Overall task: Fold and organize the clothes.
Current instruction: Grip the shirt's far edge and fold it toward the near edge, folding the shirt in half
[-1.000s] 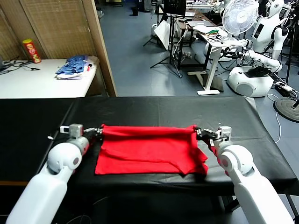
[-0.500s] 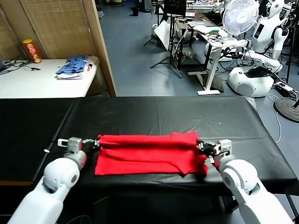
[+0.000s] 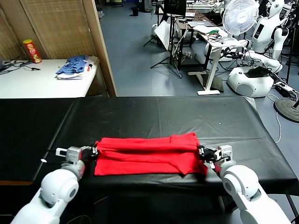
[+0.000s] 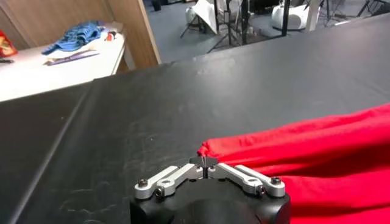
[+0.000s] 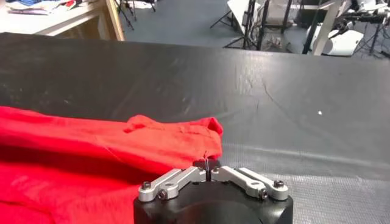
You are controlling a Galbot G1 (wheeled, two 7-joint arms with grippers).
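Red T-shirt [image 3: 147,153]: seen in the lower centre of the head view, laid on the black tabletop [image 3: 154,114] as a wide flat band, with a folded layer lying along its upper edge.
Left claw [image 3: 92,152]: placed at the lower left of the head view, against the shirt's left end; in the left wrist view [image 4: 204,164] the fingertips are pressed together and a bunched corner of the red cloth [image 4: 304,152] is pinched between them.
Right claw [image 3: 203,153]: placed at the lower right of the head view, against the shirt's right end; in the right wrist view [image 5: 207,165] the fingertips are drawn together on the edge of the red fabric [image 5: 103,152].
Shirt edge: a small raised fold is shown near the right corner in the right wrist view, just beside the right claw.
Tabletop: covered in black sheeting, with the shirt kept close to the lower edge in the head view.
White side table [image 3: 44,77]: seen in the upper left of the head view, with a blue striped pile of garments [image 3: 74,66] and a red and yellow can [image 3: 32,50] on it.
White fan [image 3: 240,16]: seen in the upper right of the head view.
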